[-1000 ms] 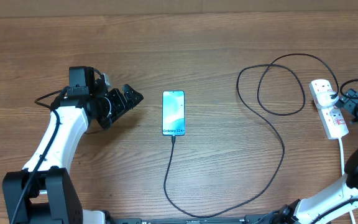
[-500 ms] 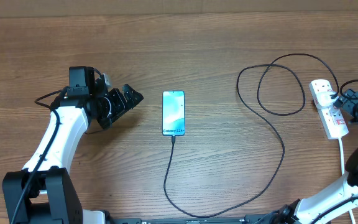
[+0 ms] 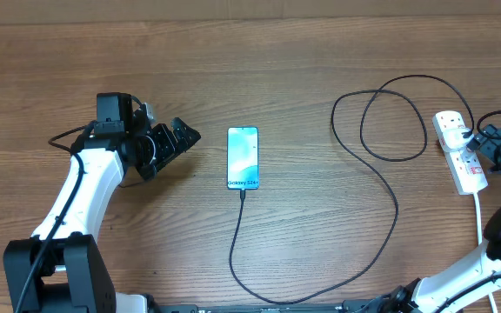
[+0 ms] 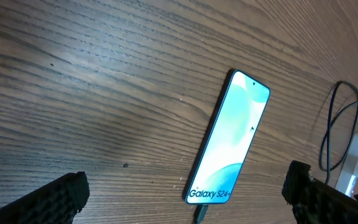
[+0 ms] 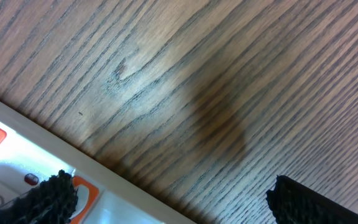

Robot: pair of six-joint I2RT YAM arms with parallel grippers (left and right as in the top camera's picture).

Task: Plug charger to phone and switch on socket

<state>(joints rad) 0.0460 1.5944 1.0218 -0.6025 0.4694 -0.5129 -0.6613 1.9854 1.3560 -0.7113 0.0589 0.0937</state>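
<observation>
I stood by the brown wood-grain worktop (image 3: 303, 52) and saw the slim rectangular smartphone with its light blue-teal "Galaxy S24+" screen (image 3: 243, 157) lying flat and face up near the middle. Everything else sat around it. The long thin black charger cable (image 3: 397, 209) met the phone's lower short edge with its small connector tip. From there it ran toward the robot's side, swept along the near edge and climbed away to the phone's right. There it made a couple of loose overlapping loops and ran on to the plug in the power strip. Beyond those loops, well apart from the phone on its right, lay the white elongated power strip with small red switches (image 3: 459, 152). Its thick white cord (image 3: 478, 217) trailed back toward the near edge. I could not tell from the switches whether the strip was on. The left gripper (image 3: 181, 148) hung just to the left of the phone and pointed at it. Its black fingers (image 4: 61, 199) were spread wide apart with nothing between them, and they touched neither the phone nor the cable. The right gripper (image 5: 178, 199) hovered far to the phone's right, at the power strip. Its fingers (image 5: 303, 202) were equally wide apart and empty, with the strip's edge and an orange-red switch showing beneath one of them.
</observation>
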